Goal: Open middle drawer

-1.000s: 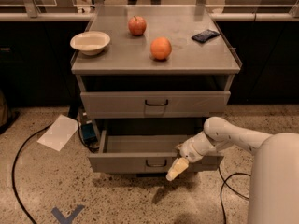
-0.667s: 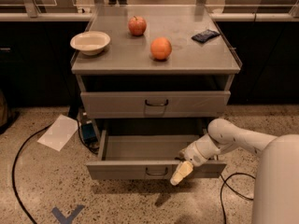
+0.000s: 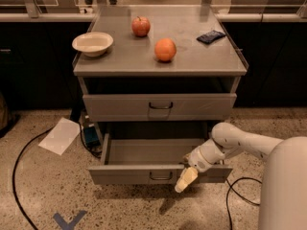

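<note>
The middle drawer (image 3: 124,175) is a grey metal drawer with a flat front and a small dark wire handle (image 3: 160,177). It stands pulled well out of the cabinet, and its inside (image 3: 144,151) looks bare. My gripper (image 3: 186,180) is at the drawer's front edge, just right of the handle and partly over the front panel. My white arm (image 3: 240,143) reaches in from the lower right.
The drawer above (image 3: 120,107) is closed. On the cabinet top (image 3: 120,63) are a white bowl (image 3: 92,43), an apple (image 3: 140,26), an orange (image 3: 165,50) and a dark packet (image 3: 211,36). On the floor left lie paper (image 3: 60,135), a blue object (image 3: 89,134) and a cable (image 3: 17,171).
The middle drawer has slid farther out toward the camera. My gripper has moved with its front edge, toward the camera.
</note>
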`<state>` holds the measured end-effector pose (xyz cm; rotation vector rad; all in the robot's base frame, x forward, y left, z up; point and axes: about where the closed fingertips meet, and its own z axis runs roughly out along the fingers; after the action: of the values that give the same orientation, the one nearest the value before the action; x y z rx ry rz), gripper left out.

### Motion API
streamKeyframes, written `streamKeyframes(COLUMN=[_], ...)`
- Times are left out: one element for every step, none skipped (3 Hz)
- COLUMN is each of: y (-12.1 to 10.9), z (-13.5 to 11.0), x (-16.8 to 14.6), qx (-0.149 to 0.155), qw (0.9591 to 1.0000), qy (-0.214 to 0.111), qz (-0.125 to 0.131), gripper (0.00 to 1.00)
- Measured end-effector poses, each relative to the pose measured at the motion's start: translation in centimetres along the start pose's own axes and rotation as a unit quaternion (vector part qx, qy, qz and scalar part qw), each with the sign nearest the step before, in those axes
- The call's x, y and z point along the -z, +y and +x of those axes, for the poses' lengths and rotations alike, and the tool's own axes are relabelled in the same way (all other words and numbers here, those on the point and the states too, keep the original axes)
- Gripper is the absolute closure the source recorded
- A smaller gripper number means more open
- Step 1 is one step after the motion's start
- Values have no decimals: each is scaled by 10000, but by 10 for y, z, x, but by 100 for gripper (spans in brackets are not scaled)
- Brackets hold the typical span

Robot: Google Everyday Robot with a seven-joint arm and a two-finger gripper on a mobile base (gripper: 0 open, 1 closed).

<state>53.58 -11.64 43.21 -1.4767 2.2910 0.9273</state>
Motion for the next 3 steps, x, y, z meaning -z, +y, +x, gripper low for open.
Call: streamKeyframes(y=[22, 59, 89], z=[13, 25, 29], x=[3, 12, 19], qx=[192, 373, 499], qw=[9996, 9983, 9968], qy=[115, 99, 79], qz=[-159, -430, -613], gripper=[0, 0, 0])
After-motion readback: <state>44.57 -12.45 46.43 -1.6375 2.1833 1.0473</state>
